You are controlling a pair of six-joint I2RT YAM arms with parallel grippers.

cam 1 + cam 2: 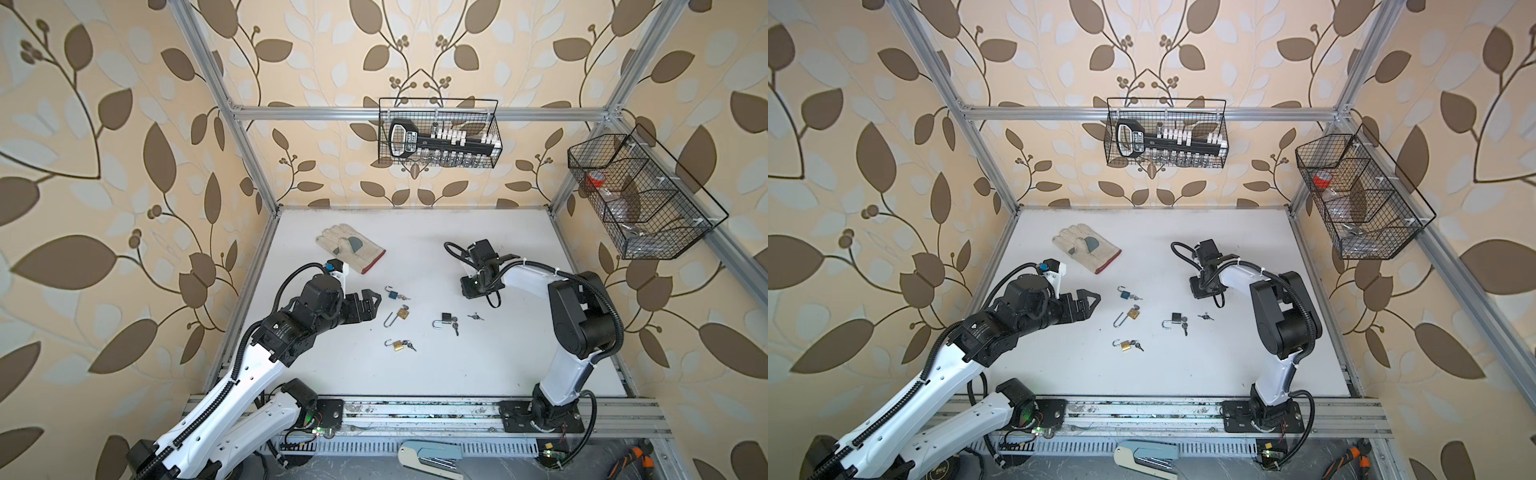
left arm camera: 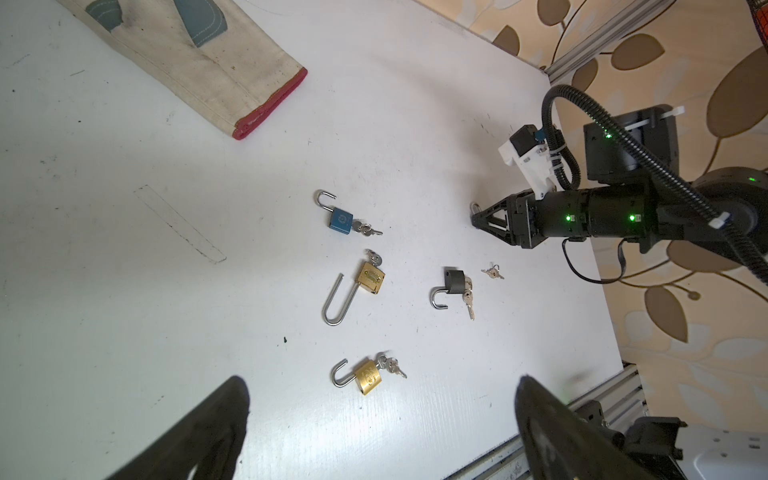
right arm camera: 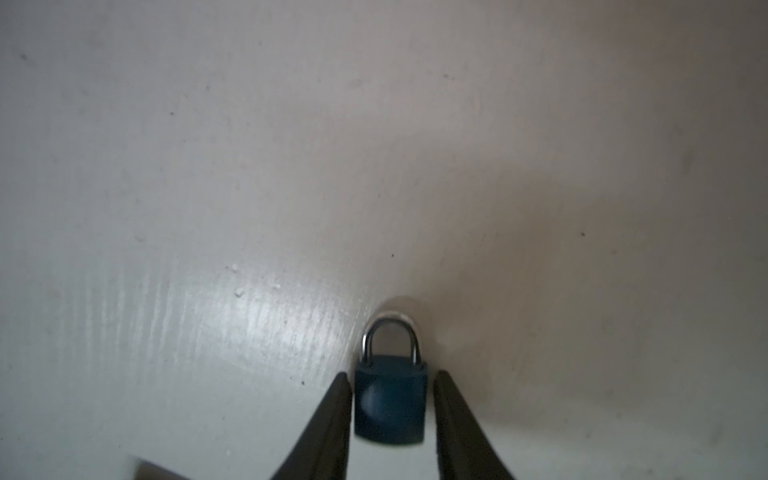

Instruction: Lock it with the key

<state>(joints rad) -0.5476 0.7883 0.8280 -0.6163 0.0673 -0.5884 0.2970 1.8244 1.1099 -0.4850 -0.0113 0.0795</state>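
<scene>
Top views: scuffed white bench [image 1: 415, 374], leaf wallpaper, wire basket [image 1: 438, 133] on the back wall. Blue padlock [image 1: 392, 294] and black padlock [image 1: 446, 318] lie unlatched mid-bench. Left end effector [image 1: 375, 300] spread wide, empty.

Left wrist: right end effector [image 2: 478, 218] low over the bench, only a shackle loop showing at its tip.

Right wrist: blurred dark teal padlock [image 3: 390, 407], shackle shut, between the fingers [image 3: 328, 415]; slim gaps either side, so parted, not gripping.

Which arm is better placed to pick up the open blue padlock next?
Left. The left gripper is open, empty and close beside the open blue padlock; the right gripper is farther away, its jaws on either side of a closed padlock.
</scene>
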